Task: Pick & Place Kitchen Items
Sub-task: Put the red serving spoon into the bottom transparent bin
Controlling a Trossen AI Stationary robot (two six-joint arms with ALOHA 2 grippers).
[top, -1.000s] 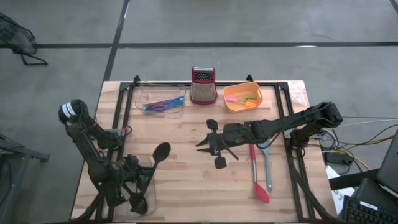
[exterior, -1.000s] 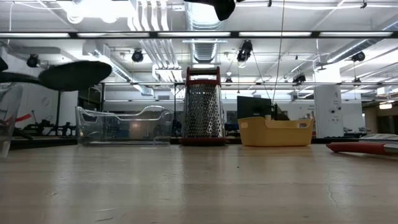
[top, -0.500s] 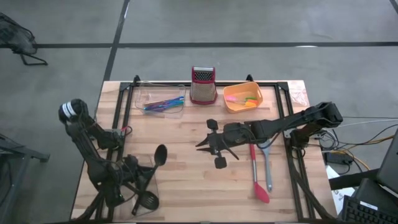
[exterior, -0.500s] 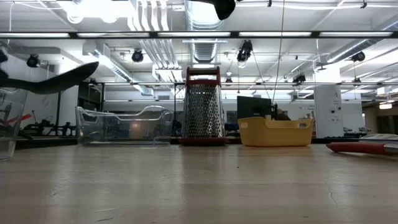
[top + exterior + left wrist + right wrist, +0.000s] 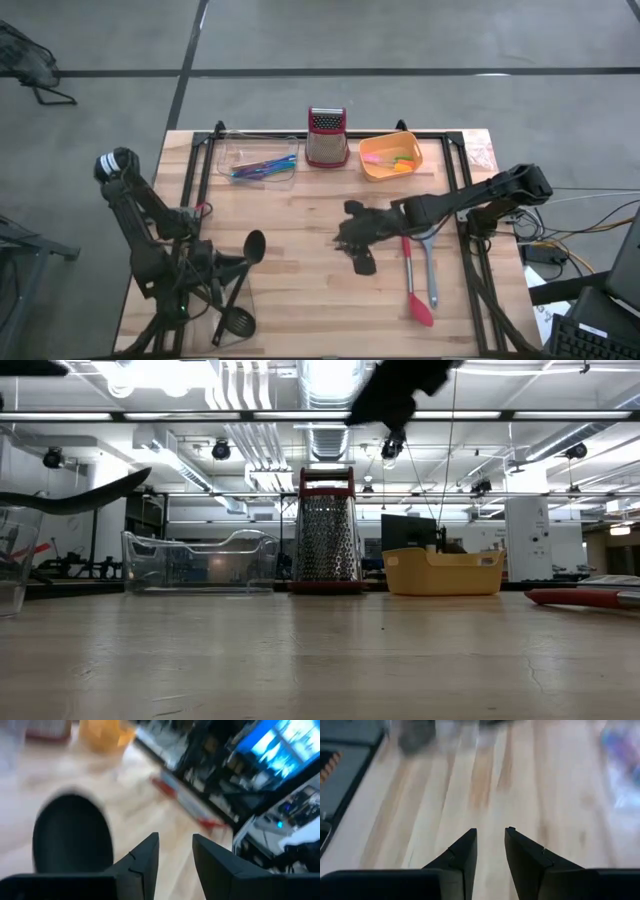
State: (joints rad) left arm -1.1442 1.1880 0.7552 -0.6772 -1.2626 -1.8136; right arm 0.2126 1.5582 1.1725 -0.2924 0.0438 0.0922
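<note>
Black against the pale wood, a solid black spoon [image 5: 250, 247] is jutting out just ahead of the left gripper [image 5: 215, 268] near the table's front left corner, its bowl lifted off the surface. Whether those fingers are actually pinching its handle cannot be told; in the left wrist view they are showing a narrow gap with nothing between the tips, the bowl sitting just beside them. A black slotted spoon [image 5: 238, 322] is lying in a clear container [image 5: 15, 555] close by. The step in hand looks like placing utensils at that corner. The right gripper [image 5: 352, 236] is hovering over bare wood mid-table, fingers slightly parted and holding nothing. Just beside it to the right are lying the red spoon [image 5: 413, 288] and grey spatula [image 5: 430, 270], side by side. The next move probably calls for turning toward those handles and descending.
</note>
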